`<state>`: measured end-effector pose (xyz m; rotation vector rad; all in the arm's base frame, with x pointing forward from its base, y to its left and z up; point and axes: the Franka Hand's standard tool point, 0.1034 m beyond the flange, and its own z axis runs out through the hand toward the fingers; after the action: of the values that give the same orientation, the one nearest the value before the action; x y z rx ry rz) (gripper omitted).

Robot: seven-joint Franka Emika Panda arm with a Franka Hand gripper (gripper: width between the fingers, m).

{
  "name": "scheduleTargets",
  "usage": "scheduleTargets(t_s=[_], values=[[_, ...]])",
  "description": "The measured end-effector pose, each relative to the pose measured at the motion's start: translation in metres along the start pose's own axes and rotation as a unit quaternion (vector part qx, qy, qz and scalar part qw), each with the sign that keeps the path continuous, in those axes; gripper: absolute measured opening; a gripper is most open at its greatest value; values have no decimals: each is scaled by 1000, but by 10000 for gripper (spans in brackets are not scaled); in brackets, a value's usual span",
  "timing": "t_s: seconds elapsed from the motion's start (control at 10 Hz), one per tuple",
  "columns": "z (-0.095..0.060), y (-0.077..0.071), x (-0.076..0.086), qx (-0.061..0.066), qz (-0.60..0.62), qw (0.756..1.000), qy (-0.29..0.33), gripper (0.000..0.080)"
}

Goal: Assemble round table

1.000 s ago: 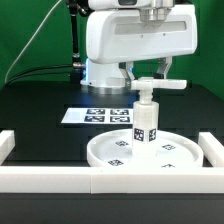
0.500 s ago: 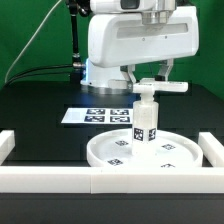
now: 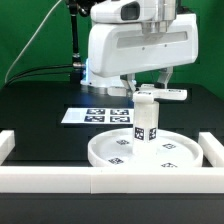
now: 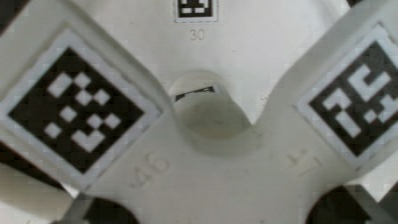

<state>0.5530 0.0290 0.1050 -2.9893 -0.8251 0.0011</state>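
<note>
The large white rimmed disc (image 3: 175, 155) lies on the black table. The short thick post (image 3: 145, 125) stands upright at its middle, with tags on its sides. The cross-shaped piece (image 3: 160, 93) sits level on top of the post. My gripper (image 3: 160, 82) comes down from above and is shut on it. In the wrist view the cross-shaped piece (image 4: 214, 120) fills most of the picture, with a tag on each arm. My gripper (image 4: 217, 205) closes on the piece's edge, and the post and disc show in part between its arms.
The marker board (image 3: 95, 116) lies behind the disc. A long white rail (image 3: 60, 180) runs along the front. Short rails stand at the exterior view's left (image 3: 5, 143) and right (image 3: 212, 150). The robot's base stands behind.
My gripper has turned with the cross-shaped piece on top of the post and sunk a little. The post and disc have not moved.
</note>
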Motion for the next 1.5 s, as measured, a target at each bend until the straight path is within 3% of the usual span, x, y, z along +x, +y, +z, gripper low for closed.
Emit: scheduleTargets(t_s=[0.4, 1.1, 1.4, 1.5], values=[[0, 0, 7, -16, 18, 999, 24, 448], [-1, 0, 7, -15, 27, 999, 24, 448], [0, 2, 6, -3, 216, 976, 33, 448], [0, -1, 7, 3, 319, 947, 37, 448]])
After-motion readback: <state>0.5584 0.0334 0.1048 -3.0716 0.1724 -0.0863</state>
